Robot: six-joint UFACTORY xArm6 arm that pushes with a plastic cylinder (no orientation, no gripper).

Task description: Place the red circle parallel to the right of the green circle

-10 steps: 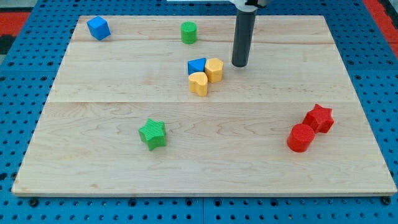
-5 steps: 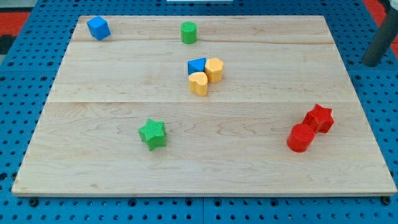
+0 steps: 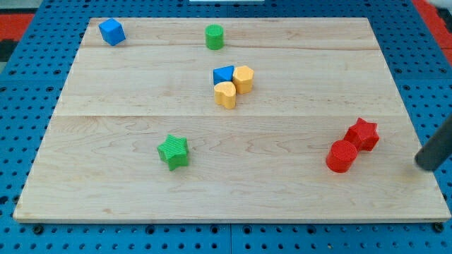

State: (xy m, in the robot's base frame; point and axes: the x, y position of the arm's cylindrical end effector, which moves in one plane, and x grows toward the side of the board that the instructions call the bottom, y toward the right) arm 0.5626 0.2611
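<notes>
The red circle (image 3: 342,156) stands on the wooden board (image 3: 233,183) at the view's lower right, touching the red star (image 3: 363,134) just up and right of it. The green circle (image 3: 215,36) stands near the view's top, a little left of centre. My tip (image 3: 426,166) is at the board's right edge, to the right of the red circle and apart from it.
A blue cube (image 3: 111,32) sits at the view's top left. A blue triangle (image 3: 224,74), a yellow hexagon (image 3: 244,79) and a yellow heart (image 3: 226,94) cluster at the centre. A green star (image 3: 174,152) lies at the lower left.
My tip has moved from beside the centre cluster out past the board's right edge, then down to the lower right near the red circle. No block has moved.
</notes>
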